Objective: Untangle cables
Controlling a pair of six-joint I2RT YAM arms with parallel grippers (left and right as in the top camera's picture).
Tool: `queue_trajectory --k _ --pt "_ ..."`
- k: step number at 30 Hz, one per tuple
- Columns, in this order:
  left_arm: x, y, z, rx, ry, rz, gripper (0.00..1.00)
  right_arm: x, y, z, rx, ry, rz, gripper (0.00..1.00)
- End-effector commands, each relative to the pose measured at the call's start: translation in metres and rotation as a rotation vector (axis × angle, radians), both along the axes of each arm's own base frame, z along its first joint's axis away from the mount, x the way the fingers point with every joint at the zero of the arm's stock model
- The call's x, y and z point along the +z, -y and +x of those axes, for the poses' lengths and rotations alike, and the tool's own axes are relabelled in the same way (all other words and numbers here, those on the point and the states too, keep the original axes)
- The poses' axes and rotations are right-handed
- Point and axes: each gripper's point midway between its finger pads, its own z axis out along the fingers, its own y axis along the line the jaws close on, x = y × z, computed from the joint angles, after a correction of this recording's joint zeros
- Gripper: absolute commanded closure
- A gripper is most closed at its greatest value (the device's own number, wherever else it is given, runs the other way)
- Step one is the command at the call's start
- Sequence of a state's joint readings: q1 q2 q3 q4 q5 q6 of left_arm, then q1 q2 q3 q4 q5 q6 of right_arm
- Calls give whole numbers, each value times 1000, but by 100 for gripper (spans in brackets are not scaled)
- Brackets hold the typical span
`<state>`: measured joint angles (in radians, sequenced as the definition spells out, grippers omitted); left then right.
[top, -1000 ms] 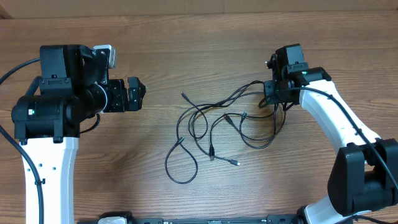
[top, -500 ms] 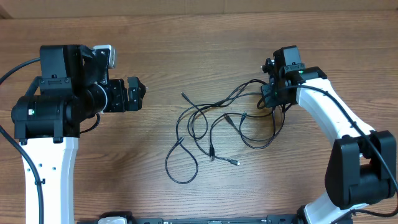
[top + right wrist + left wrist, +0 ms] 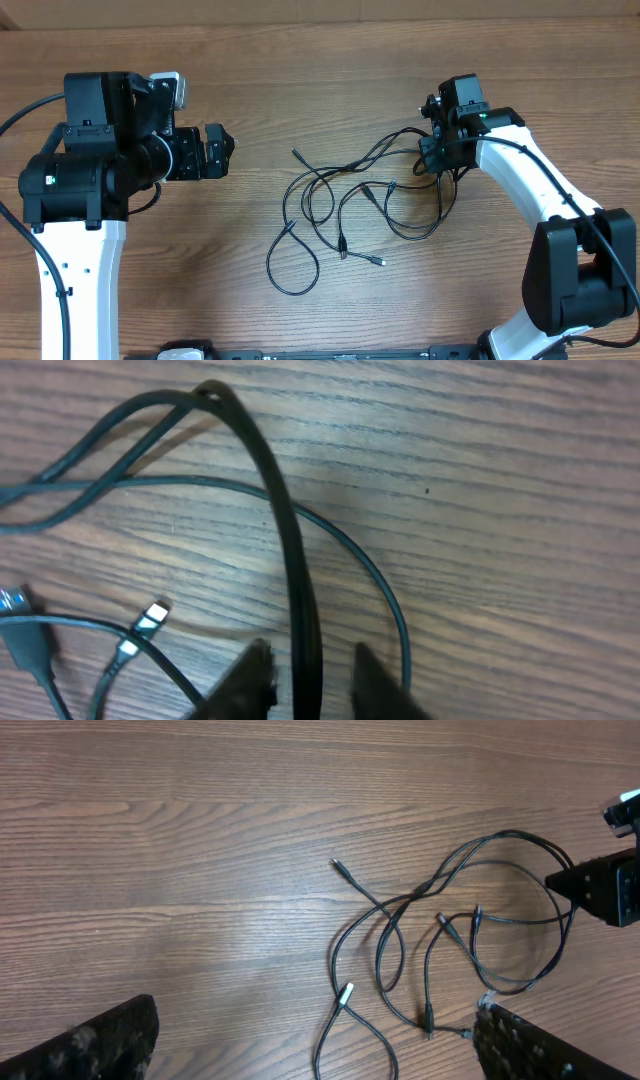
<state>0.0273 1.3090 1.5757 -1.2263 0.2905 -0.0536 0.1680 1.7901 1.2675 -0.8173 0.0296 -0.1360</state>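
Now | cables (image 3: 405,903): one tangle | left hand (image 3: 218,152): spread | right hand (image 3: 305,678): slightly apart, straddling bunched strands

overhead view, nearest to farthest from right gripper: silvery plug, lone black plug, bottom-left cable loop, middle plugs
1. middle plugs, just left of the right gripper
2. silvery plug, lower centre
3. lone black plug, upper left
4. bottom-left cable loop, farthest

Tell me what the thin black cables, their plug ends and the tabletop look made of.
The thin black flexible cables: rubber or plastic sheath, probably; smooth, faint sheen. Their silvery plug ends: likely metal, they glint. The brown tabletop: wood or wood-look laminate, matte grain lines.
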Motion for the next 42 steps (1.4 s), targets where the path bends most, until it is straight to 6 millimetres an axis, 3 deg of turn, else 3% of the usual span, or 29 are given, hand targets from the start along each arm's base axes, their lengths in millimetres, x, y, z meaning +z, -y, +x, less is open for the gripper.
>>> queue_trajectory --k 1,4,8,11,14,28,32,35,42 --pt "5 -1 1 13 11 0 0 10 -2 8 1 37 12 0" --pt "5 -1 1 13 11 0 0 15 -4 18 5 81 17 2" --pt "5 -1 1 13 11 0 0 17 -5 23 6 103 22 14" --pt "5 -1 1 13 11 0 0 18 -5 26 5 116 24 45" --pt "5 -1 1 13 11 0 0 20 -6 31 5 135 27 58" --pt "5 -1 1 13 11 0 0 27 -4 46 -5 205 15 66" --pt "5 -1 1 13 11 0 0 27 -4 47 -5 209 14 77" --pt "5 -1 1 13 11 0 0 28 -4 47 -5 209 14 95" --pt "5 -1 1 13 11 0 0 27 -4 46 -5 206 14 96"
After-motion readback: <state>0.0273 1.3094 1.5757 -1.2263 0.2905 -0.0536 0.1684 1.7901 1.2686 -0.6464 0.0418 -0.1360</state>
